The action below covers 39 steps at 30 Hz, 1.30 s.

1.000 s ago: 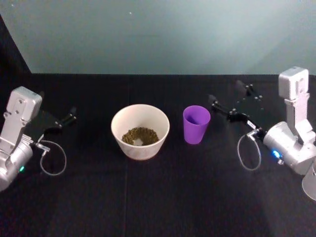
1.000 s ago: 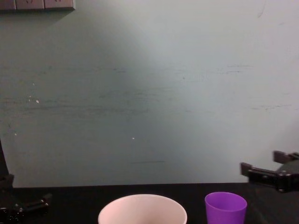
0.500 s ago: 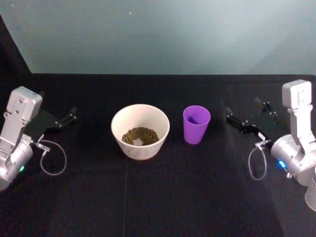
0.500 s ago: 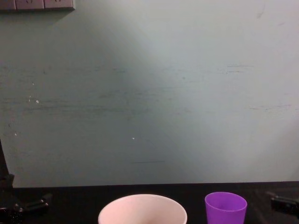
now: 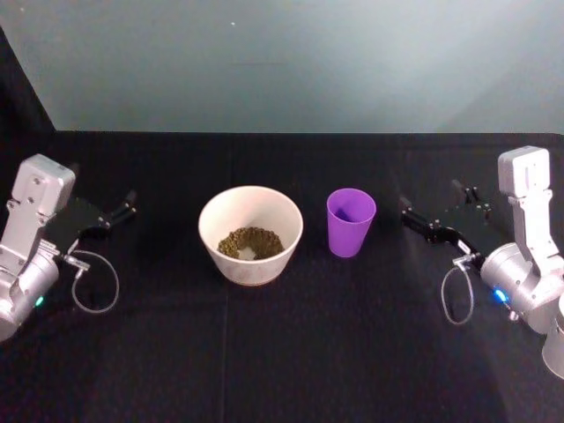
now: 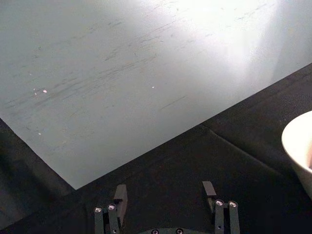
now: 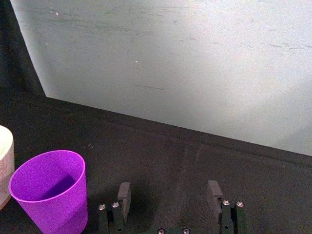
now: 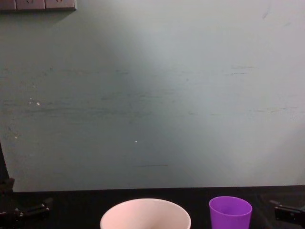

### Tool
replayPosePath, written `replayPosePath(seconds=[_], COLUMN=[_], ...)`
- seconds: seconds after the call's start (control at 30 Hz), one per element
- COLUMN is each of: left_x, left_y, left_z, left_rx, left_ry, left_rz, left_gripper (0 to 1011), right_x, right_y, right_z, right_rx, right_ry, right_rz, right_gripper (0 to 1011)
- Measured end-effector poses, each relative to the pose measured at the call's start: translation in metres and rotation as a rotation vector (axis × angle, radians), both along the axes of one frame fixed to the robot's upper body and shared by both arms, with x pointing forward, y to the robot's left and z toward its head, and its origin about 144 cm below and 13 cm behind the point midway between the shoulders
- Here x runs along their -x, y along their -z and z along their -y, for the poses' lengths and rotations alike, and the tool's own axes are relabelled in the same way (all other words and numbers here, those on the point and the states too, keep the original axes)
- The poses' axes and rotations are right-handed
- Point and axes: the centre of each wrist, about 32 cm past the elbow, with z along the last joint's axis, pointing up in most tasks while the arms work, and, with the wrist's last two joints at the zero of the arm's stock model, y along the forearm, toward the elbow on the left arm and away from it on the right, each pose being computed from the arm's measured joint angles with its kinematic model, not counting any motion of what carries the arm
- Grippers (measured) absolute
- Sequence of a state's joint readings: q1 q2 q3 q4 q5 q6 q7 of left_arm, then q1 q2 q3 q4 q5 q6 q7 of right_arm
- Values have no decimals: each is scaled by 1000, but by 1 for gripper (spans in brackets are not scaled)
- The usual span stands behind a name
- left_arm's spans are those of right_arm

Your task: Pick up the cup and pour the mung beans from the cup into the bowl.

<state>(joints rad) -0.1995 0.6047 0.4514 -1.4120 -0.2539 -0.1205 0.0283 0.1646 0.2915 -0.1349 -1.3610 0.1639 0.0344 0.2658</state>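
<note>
Head view: one black table (image 5: pixel 291 352) carries a single wide cream-white bowl (image 5: pixel 211 231) at centre, mung beans (image 5: pixel 250 242) heaped in its bottom. Just to its right, apart from it, stands one small purple cup (image 5: pixel 351 222), upright, tapered, handleless. Bare cloth lies all around both. Two grippers flank them: the right gripper (image 5: pixel 432 210) near the cup with fingers spread and empty, the left gripper (image 5: pixel 126 206) well off the bowl, likewise parted.

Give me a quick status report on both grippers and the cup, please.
Right gripper open, beside the cup, not touching. Left gripper open, parked at the left. Cup upright by the bowl; mung beans in the bowl. Nothing in the way.
</note>
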Motion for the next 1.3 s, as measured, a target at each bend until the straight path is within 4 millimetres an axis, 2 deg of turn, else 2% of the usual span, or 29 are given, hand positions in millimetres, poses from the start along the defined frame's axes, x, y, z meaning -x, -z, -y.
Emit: replayPosePath(seconds=[1.3], left_x=[0], left_y=[0], left_z=[0], left_rx=[0], left_ry=[0], left_rz=[0], left_gripper=[1000], right_x=[0], right_y=[0], right_z=[0], right_rx=[-1], right_ry=[0], right_rz=[3], right_gripper=[1002])
